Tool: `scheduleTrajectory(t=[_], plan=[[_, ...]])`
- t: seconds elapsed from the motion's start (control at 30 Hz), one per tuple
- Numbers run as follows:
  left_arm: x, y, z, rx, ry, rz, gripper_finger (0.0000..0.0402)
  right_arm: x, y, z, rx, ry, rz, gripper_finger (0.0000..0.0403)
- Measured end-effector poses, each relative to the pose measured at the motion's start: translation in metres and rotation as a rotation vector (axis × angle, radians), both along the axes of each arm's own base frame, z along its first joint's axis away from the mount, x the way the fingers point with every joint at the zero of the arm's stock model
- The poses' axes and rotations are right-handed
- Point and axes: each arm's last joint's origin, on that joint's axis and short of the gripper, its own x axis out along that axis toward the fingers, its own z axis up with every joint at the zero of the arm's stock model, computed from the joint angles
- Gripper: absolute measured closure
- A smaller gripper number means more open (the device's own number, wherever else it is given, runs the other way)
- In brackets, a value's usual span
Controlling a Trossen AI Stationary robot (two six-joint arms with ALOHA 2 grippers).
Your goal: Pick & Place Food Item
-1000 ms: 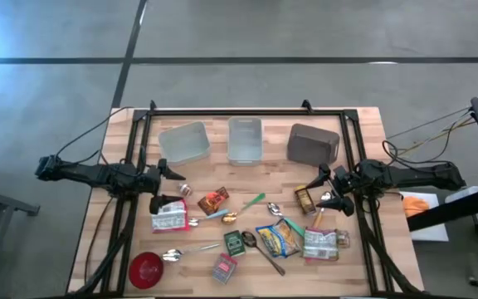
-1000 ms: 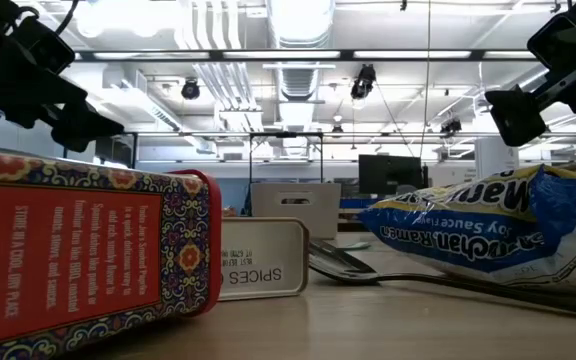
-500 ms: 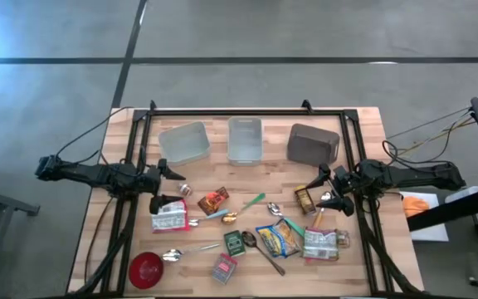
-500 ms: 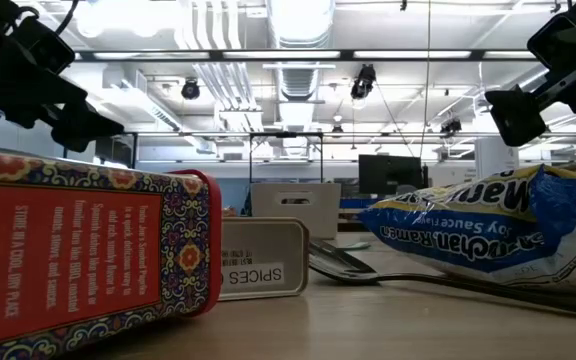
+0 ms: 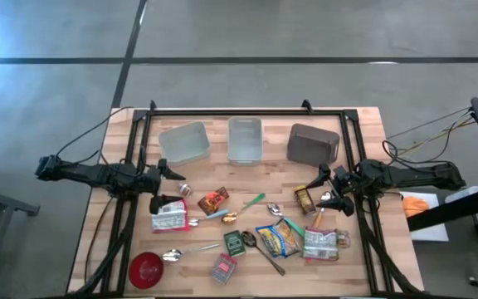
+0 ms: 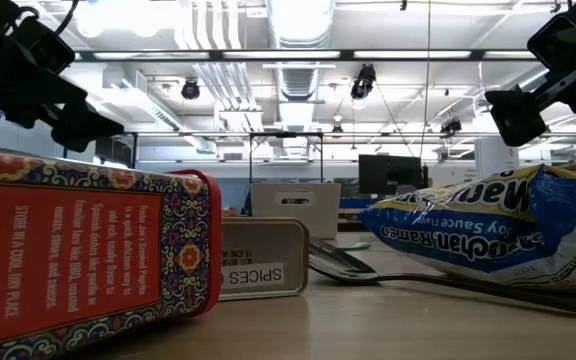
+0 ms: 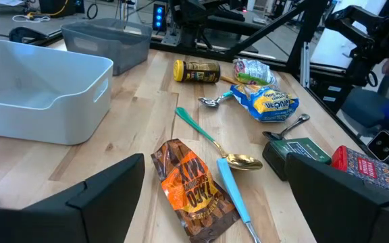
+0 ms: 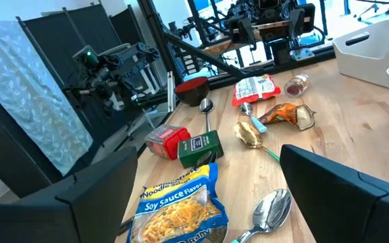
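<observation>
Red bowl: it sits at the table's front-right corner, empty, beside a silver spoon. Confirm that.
Wrong side. The high view shows the red bowl at the table's front-left corner, empty, beside a silver spoon.

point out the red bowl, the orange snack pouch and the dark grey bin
red bowl [image 5: 146,269]: high view, centre of the bowl.
orange snack pouch [image 7: 193,190]: left wrist view, middle of its printed face.
dark grey bin [image 5: 313,144]: high view, its inside floor.

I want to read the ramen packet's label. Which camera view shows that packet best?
The right wrist view: the ramen packet lies close, face up, its Soy Sauce Flavor print legible. The low view shows it edge-on and large, text upside down. In the high view it is tiny; the left wrist view shows it far off.
</observation>
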Motion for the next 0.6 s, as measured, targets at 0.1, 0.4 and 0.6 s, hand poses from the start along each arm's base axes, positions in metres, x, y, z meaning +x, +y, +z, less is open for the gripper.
scheduleTrajectory(t=[0.1, 0.4, 0.6], plan=[[0.0, 0.0, 0.0, 0.0, 0.0, 0.0, 0.004, 0.0, 0.0, 0.0, 0.0, 0.0, 0.0, 0.0041], [0.0, 0.0, 0.0, 0.0, 0.0, 0.0, 0.004, 0.0, 0.0, 0.0, -0.003, -0.002, -0.001, 0.0041], [0.0, 0.0, 0.0, 0.0, 0.0, 0.0, 0.004, -0.001, -0.001, 0.017, 0.003, -0.091, -0.017, 0.0041]])
